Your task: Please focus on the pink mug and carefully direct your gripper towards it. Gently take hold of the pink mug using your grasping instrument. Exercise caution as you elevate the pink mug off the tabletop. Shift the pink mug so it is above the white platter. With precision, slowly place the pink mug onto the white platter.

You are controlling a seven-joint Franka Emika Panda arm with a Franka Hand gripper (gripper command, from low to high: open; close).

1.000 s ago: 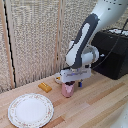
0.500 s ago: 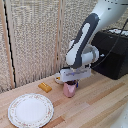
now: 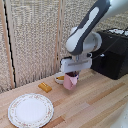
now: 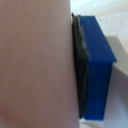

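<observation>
In the exterior view the pink mug (image 3: 70,83) hangs slightly tilted just above the wooden table, held at its rim by my gripper (image 3: 73,74), which is shut on it. The white platter (image 3: 30,110) with a speckled rim lies on the table toward the exterior view's left, well apart from the mug. In the wrist view the mug's pink wall (image 4: 35,65) fills most of the picture, and one blue finger pad (image 4: 96,70) presses flat against it. The other finger is hidden.
A small white bowl (image 3: 60,78) with yellow contents sits just behind the mug. A yellow block (image 3: 45,87) lies between bowl and platter. A black box (image 3: 113,54) stands at the exterior view's right. A reed screen backs the table.
The mug has risen a little off the table in my shut gripper and now tilts slightly. The platter, bowl and block have not moved.
</observation>
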